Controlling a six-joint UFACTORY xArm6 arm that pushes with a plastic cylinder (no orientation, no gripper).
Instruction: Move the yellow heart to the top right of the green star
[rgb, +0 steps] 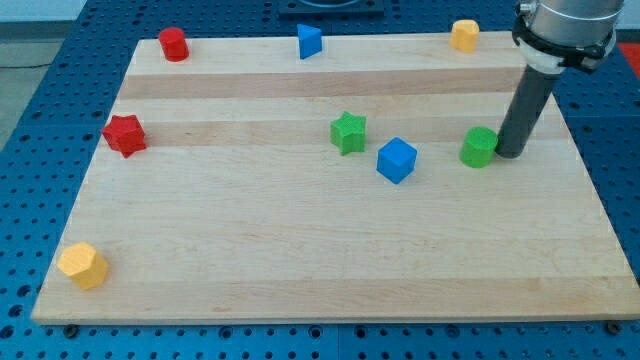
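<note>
The yellow heart (464, 35) sits at the top right of the tabletop (300, 260), almost on the far edge; I take it for the heart by its lobed outline, though it is small here and I am not certain. It is well apart from the green star (348, 132), which lies near the middle of the board. As I read it, the heart has to come down and to the view's left to end up just above and right of the star, so the push is not yet done.

My tip (508, 155) is down on the wood at the view's right, touching or just beside a round green block (479, 147) on that block's right side, well below the heart. There is no gripper on this arm, only the dark matte rod, so nothing is held. I judge I must get above the heart before I can push it.

A blue cube (396, 160) stands between the star and the round green block, slightly lower, and could get in the way of a low approach. Further out are a blue triangle (309, 41) and a red round block (174, 44) along the top, a red star (124, 135) at the left, and a yellow many-sided block (83, 265) at the bottom left. The blocks look like smooth painted pieces; the tabletop is pale planks with visible grain
</note>
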